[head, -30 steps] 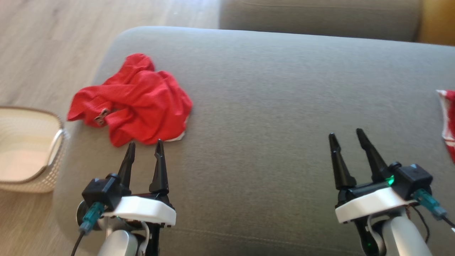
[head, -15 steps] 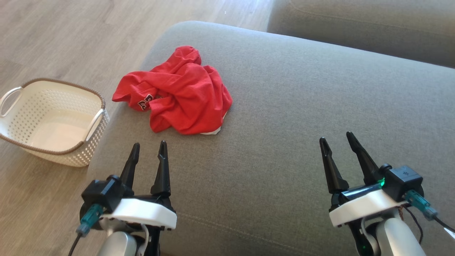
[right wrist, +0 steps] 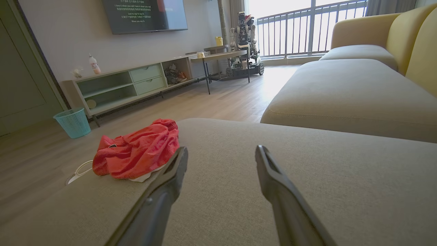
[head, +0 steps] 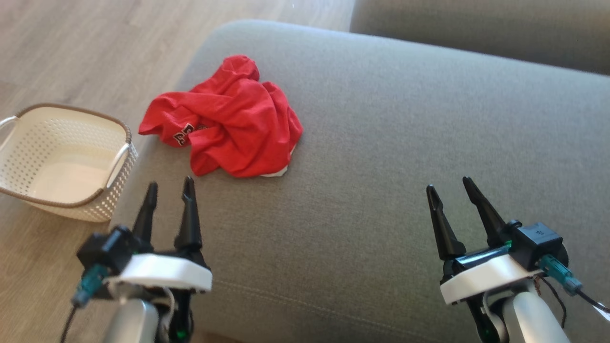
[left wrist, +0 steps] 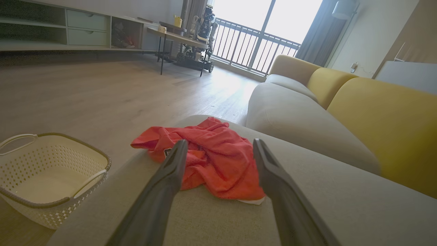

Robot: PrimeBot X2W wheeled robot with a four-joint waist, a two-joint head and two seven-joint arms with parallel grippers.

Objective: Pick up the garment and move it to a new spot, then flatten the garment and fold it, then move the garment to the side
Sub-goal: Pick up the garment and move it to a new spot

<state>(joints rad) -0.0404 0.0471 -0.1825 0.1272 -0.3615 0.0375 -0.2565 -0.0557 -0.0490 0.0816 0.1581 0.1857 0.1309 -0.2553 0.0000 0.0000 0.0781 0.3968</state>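
Observation:
A crumpled red garment (head: pixel 234 120) lies in a heap on the grey sofa cushion (head: pixel 405 143) near its left end. A bit of white shows under its near edge. My left gripper (head: pixel 170 188) stands open just short of the heap, fingers apart and holding nothing. In the left wrist view the garment (left wrist: pixel 211 157) sits straight ahead between the fingers of the left gripper (left wrist: pixel 218 145). My right gripper (head: pixel 450 185) is open over bare cushion far to the right. The right wrist view shows the garment (right wrist: pixel 136 150) off to the left of the right gripper (right wrist: pixel 222 150).
A white perforated basket (head: pixel 62 162) stands on the wooden floor left of the cushion. A second grey cushion (head: pixel 476 28) lies behind. Yellow backrests (left wrist: pixel 382 119), a TV shelf (right wrist: pixel 129 85), a small table (right wrist: pixel 222 56) and a teal bin (right wrist: pixel 73 123) surround the area.
The head camera has swung, so the garment sits more central and the basket is in full view. My left gripper has shifted left and slightly up in the picture. The garment itself lies unchanged.

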